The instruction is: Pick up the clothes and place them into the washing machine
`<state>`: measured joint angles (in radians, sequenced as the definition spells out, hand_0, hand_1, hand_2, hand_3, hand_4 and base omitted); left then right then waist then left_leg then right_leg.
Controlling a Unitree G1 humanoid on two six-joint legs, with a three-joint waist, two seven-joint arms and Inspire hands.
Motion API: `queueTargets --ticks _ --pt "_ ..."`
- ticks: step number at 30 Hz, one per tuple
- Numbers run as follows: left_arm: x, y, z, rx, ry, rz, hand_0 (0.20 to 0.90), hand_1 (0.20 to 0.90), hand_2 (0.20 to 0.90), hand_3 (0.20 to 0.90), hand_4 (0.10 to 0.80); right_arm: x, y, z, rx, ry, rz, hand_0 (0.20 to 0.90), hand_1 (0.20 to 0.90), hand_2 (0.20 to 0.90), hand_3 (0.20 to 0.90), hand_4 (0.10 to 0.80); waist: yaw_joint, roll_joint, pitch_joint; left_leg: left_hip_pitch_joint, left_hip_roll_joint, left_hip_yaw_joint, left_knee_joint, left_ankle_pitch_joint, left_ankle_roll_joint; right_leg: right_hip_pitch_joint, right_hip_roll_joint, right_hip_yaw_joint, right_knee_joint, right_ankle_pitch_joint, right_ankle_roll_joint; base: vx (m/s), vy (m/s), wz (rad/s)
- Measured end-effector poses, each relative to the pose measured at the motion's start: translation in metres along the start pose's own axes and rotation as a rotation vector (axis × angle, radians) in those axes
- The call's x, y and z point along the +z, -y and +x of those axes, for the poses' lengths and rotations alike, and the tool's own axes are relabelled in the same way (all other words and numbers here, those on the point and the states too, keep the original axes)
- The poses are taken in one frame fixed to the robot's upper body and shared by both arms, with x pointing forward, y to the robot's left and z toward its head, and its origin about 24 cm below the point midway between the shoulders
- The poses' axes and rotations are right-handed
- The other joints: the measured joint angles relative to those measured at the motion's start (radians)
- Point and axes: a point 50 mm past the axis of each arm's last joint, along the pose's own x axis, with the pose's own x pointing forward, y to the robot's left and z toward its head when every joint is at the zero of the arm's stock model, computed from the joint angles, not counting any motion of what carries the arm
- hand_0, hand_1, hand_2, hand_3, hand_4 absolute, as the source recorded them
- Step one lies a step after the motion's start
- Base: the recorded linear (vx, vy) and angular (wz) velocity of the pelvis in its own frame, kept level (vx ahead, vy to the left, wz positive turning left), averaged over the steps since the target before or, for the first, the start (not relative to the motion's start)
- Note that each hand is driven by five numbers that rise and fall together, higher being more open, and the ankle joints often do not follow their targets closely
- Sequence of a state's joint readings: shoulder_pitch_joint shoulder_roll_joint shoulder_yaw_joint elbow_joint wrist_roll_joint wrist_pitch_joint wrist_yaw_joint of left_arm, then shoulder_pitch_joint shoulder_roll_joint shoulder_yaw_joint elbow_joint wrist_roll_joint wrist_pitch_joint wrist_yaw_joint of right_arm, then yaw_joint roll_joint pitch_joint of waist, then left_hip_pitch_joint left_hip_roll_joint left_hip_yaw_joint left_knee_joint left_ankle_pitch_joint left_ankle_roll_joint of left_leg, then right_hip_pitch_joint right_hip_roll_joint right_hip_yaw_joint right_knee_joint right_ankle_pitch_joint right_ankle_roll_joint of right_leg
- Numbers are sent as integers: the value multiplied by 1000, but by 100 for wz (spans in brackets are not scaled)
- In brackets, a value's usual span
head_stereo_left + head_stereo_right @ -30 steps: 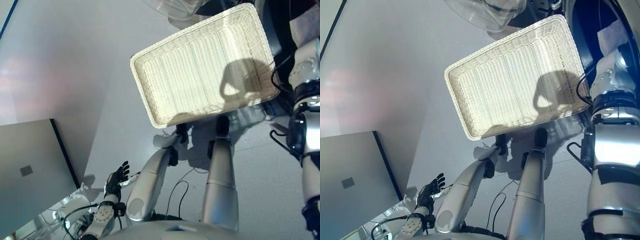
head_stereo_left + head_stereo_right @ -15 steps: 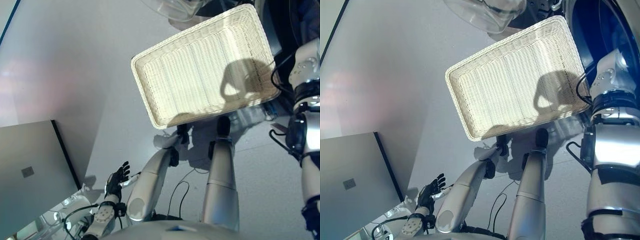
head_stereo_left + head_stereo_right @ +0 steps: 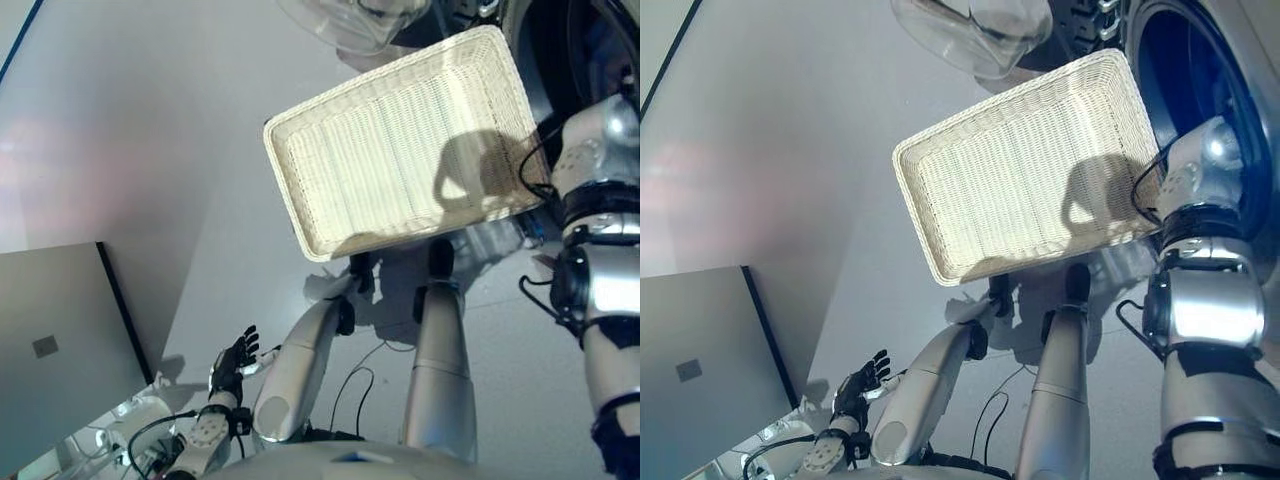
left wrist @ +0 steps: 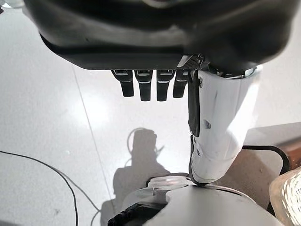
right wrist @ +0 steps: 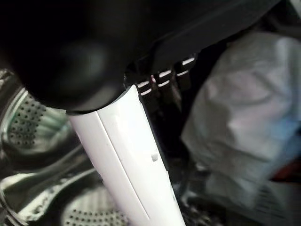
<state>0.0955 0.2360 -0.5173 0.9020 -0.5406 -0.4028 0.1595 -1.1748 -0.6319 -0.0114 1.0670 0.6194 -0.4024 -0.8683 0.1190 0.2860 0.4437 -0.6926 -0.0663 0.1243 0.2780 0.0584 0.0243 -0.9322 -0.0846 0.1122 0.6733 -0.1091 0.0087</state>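
Observation:
The white wicker basket (image 3: 400, 140) holds no clothes and sits beside the washing machine's dark round opening (image 3: 1185, 95). My right arm (image 3: 1200, 300) reaches up into that opening. In the right wrist view my right hand (image 5: 131, 150) is inside the perforated steel drum (image 5: 28, 117) with fingers straight and holding nothing. A pale white and light blue cloth (image 5: 240, 122) lies in the drum just past the fingers. My left hand (image 3: 235, 358) hangs low at my left side, open and holding nothing; it also shows in the left wrist view (image 4: 150, 84).
The machine's clear glass door (image 3: 970, 35) hangs open beyond the basket's far edge. A grey panel (image 3: 50, 350) with a dark edge stands at the lower left. Pale floor (image 3: 130, 120) spreads to the left of the basket.
The view has shifted a little and shows more of the machine's opening. My right arm has moved slightly toward the basket. The basket and left hand have not moved.

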Motion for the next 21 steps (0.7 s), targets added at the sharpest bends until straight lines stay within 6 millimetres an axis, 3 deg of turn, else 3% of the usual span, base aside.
queueTargets --ticks 4,14,21 --pt "-2 0 0 8 -9 -8 900 900 900 900 800 -19 -4 -21 85 -27 19 900 900 900 900 800 -7 -1 1 0 2 -9 3 -7 -7 7 2 -1 -4 -9 9 -4 -8 1" --pt "-1 -5 0 26 -7 -26 900 900 900 900 800 -96 23 -79 176 -246 -83 900 900 900 900 800 -23 -13 9 -2 17 -37 33 -10 -10 39 6 -41 -18 -5 3 -23 -5 4" --pt "2 -10 1 50 5 -31 900 900 900 900 800 -114 31 -105 311 -280 -127 900 900 900 900 800 -23 -43 31 2 20 -59 69 -21 -13 73 6 -63 -22 -4 2 -20 -6 6"
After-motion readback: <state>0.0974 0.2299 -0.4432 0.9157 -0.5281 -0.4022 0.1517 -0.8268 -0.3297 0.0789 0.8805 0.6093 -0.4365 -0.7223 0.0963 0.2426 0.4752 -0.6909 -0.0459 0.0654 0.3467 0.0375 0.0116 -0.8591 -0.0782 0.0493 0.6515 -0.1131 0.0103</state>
